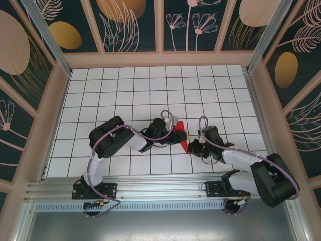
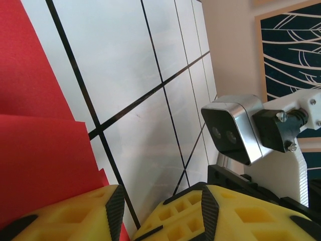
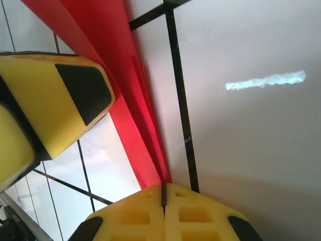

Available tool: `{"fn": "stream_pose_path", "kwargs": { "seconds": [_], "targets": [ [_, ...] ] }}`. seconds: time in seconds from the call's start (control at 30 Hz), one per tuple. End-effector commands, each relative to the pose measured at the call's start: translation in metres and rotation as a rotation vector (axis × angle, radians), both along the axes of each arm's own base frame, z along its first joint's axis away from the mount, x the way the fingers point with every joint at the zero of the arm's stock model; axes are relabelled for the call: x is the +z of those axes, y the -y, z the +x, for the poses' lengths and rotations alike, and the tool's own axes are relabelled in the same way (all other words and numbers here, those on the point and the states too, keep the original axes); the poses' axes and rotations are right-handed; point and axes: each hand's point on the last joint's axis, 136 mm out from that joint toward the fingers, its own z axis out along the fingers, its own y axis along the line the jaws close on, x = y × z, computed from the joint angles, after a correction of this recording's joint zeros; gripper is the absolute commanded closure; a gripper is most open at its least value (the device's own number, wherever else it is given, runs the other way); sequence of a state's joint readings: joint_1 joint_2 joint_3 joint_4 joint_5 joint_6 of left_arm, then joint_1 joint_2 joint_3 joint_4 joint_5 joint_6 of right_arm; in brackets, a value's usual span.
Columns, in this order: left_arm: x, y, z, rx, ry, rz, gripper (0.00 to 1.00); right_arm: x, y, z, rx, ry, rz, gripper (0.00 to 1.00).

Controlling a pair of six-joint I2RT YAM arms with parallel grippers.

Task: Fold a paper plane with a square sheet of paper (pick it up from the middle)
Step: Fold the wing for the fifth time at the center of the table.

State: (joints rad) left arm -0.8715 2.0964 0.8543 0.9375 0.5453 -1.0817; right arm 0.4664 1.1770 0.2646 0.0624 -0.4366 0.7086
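Red folded paper (image 1: 184,145) sits pinched at its edge by the closed right gripper (image 3: 164,193), left gripper (image 2: 158,201) partly spread over it.

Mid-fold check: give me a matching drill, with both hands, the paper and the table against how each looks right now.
Column one:
1. left hand
2. right hand
3. red paper
4. table

Column two:
A. white tiles, black lines
B. shut, pinching the paper's edge
C. folded in layers
D. fingers apart

Pairs: 1-D, 2-B, 3-C, 4-A
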Motion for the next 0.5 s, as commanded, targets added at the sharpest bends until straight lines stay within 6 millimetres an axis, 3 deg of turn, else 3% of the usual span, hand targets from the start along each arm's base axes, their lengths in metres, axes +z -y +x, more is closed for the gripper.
{"fn": "stream_pose_path", "kwargs": {
  "seconds": [0.0, 0.33, 0.47],
  "targets": [
    [-0.055, -0.017, -0.008, 0.01, -0.085, 0.154, 0.53, -0.022, 0.013, -0.03, 0.005, -0.104, -0.031, 0.94],
    [-0.058, -0.017, -0.008, 0.009, -0.09, 0.168, 0.53, -0.007, 0.017, -0.035, 0.005, -0.092, -0.029, 0.93],
    [-0.057, -0.016, -0.008, 0.005, -0.09, 0.164, 0.53, 0.024, 0.01, -0.017, -0.006, 0.015, 0.02, 0.92]
  ]
}}
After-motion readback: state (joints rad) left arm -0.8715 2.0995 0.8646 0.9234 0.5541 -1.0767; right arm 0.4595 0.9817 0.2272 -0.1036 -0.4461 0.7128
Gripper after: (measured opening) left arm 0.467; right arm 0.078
